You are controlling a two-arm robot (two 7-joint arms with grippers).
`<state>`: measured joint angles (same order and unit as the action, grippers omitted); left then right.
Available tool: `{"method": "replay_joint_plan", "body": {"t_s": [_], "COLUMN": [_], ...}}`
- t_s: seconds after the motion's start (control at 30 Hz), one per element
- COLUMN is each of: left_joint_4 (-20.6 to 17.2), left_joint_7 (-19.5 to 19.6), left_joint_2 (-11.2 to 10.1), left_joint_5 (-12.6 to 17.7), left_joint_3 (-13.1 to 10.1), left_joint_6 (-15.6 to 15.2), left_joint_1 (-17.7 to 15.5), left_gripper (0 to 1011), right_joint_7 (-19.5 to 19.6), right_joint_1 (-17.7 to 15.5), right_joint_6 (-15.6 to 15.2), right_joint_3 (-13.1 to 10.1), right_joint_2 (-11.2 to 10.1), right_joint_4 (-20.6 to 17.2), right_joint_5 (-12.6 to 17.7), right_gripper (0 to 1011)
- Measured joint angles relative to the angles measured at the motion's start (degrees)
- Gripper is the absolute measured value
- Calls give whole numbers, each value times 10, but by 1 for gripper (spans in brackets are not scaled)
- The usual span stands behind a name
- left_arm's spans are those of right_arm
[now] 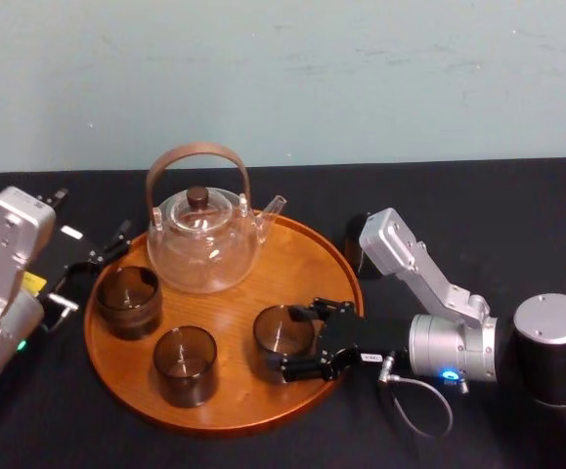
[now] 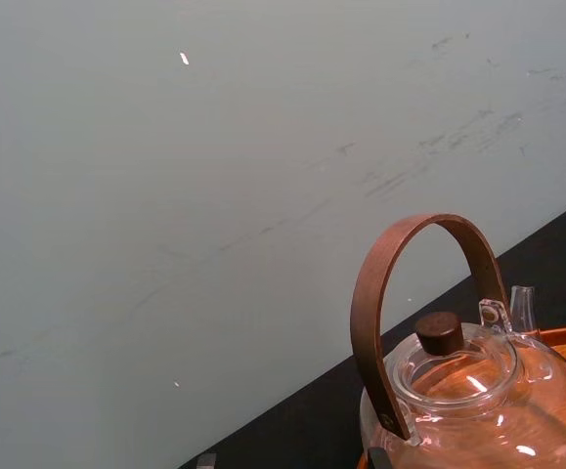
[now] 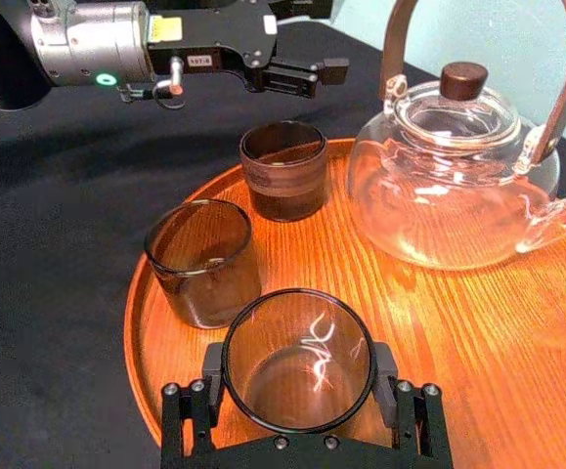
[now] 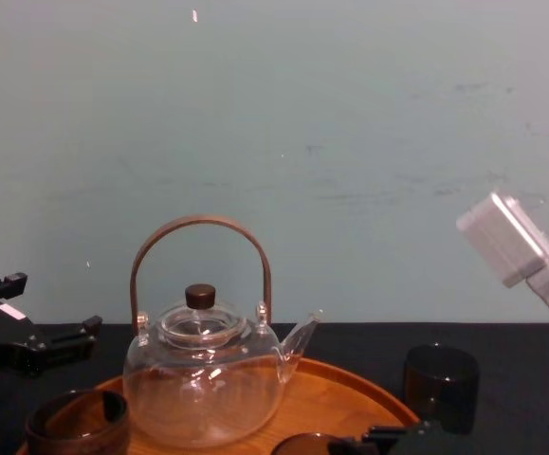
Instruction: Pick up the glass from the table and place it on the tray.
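Right claw (image 1: 294, 340) reads as clenched on the glass (image 3: 299, 362), one jaw on either side of its wall. The glass is upright, mouth up, inside the tray's (image 1: 263, 396) right-front rim. I cannot tell whether its base touches the wood. My judgement: release, then back out over that rim. Left claw (image 1: 89, 269) is spread, idle off the tray's left rim. A spare glass (image 1: 358, 246) stands beyond the tray's right rim, nearer my right arm.

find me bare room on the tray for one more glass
Best patch: bare wood on the tray between the glass teapot spout and the right rim. A narrower strip follows the front rim. Left and front are crowded: three glasses, right gripper at the rightmost, left gripper by the left rim.
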<state>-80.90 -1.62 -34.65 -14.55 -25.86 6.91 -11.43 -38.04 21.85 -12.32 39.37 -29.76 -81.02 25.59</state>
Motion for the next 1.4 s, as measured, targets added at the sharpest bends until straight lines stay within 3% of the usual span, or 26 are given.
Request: {"method": "replay_joint_plan", "body": {"t_s": [0.7,0.9,1.4], "left_joint_4": [0,0,0], "left_joint_7": [0,0,0], "left_joint_2": [0,0,0], "left_joint_5": [0,0,0], "left_joint_3": [0,0,0], "left_joint_6": [0,0,0], "left_joint_1": [0,0,0], "left_gripper": [1001,1001,1001], "right_joint_7": [8,7,6], "right_joint_1": [-1,-1,-1], "right_joint_6": [4,4,2], "right_joint_3": [-1,-1,-1], "right_joint_2": [3,3,3], "right_joint_4": [6,5,5], "right_joint_5": [-7,-6,-5], "right_gripper": [904,1002,1002]}}
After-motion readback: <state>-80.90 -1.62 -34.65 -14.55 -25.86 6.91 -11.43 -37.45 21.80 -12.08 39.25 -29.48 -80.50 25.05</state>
